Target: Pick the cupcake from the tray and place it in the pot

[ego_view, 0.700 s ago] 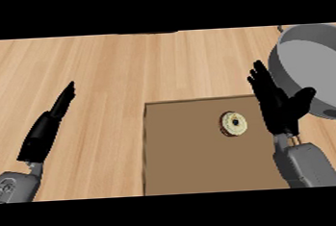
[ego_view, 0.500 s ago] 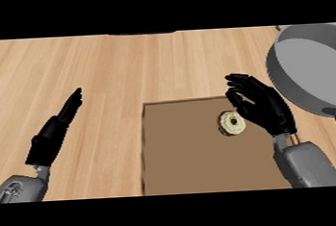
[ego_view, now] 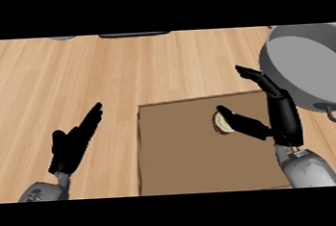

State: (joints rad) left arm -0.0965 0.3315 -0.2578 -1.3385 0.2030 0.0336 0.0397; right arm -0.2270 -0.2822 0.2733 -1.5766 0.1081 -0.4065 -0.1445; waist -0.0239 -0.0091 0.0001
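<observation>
The right hand, fingers released, is flanking the cupcake, and a misjudged closing could be knocking it across the tray.

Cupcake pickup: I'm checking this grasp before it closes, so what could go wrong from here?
The right hand is open, its thumb partly covering the cupcake on the tray; closing off-centre could nudge the cupcake sideways instead of gripping it. The pot sits close by the hand's fingers, so a lift might clip its rim. The left hand rests open at the view's left, no likely hazard.
</observation>
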